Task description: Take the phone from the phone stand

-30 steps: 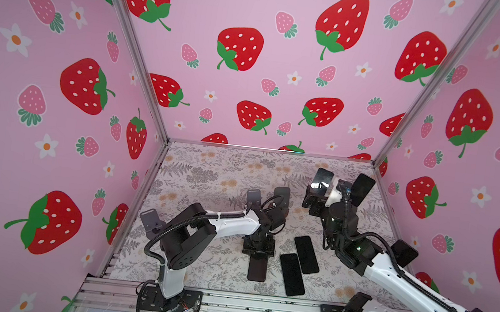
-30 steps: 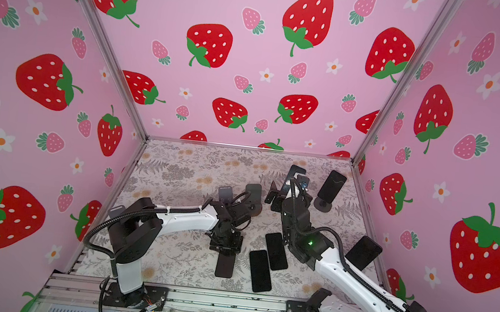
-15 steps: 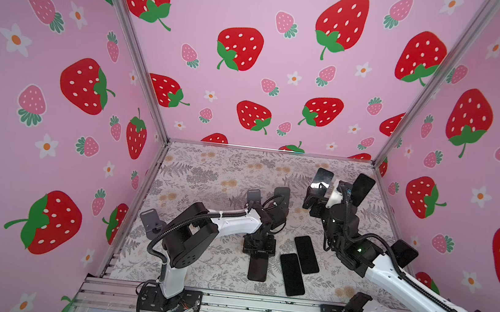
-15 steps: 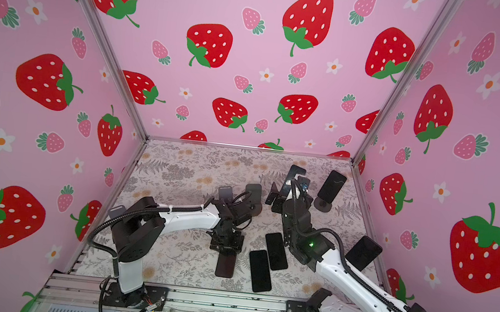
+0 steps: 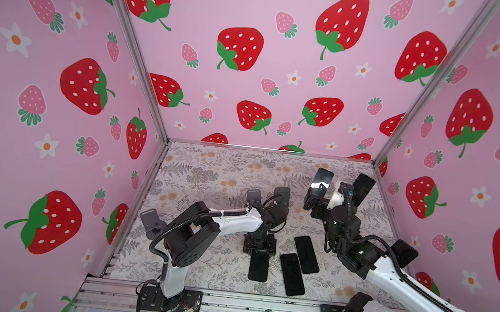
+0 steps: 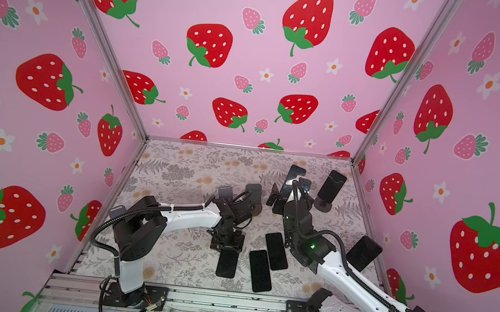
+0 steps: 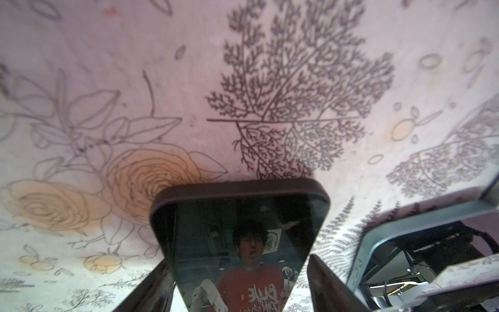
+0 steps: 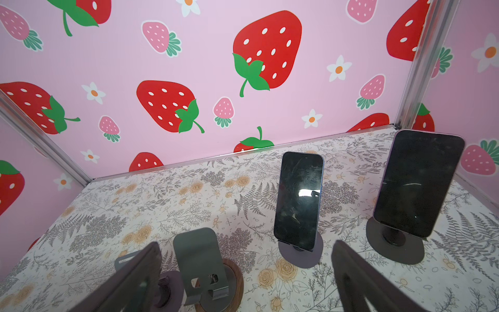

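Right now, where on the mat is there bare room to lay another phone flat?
Biggest bare patch: back-left mat, between the left wall and the empty stands. A smaller strip sits front-right, between the three flat phones and the right arm's base. Crowded: front centre around those phones, and back-right around the two phones on stands.

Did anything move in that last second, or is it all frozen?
Almost nothing. The left gripper stayed low over the phone lying flat on the table; whether it has let go is unclear. The right gripper stayed open, facing the propped phone on its stand. Only the phone at the left gripper shifted slightly.
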